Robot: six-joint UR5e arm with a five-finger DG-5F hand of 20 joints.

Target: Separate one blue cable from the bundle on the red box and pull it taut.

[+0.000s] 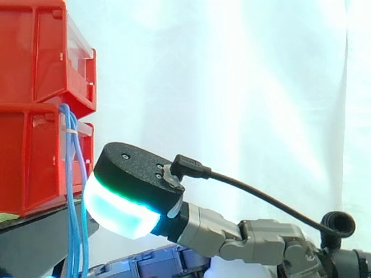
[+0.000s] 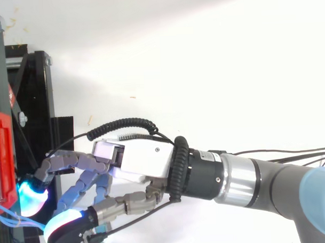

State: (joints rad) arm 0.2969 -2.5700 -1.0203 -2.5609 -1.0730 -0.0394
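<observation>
Side view: the blue cables (image 1: 72, 185) hang slack and bunched from the red box (image 1: 29, 156) at left, with the hand (image 1: 139, 174) just beside them. From above, at lower left, its fingers (image 2: 73, 159) are spread apart and clamp nothing. By my judgement, separating and tautening are not yet done.

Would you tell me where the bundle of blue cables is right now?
In the side view the blue cables hang at the left, down the front of the lower red bin, with the hand just to their right.
</observation>
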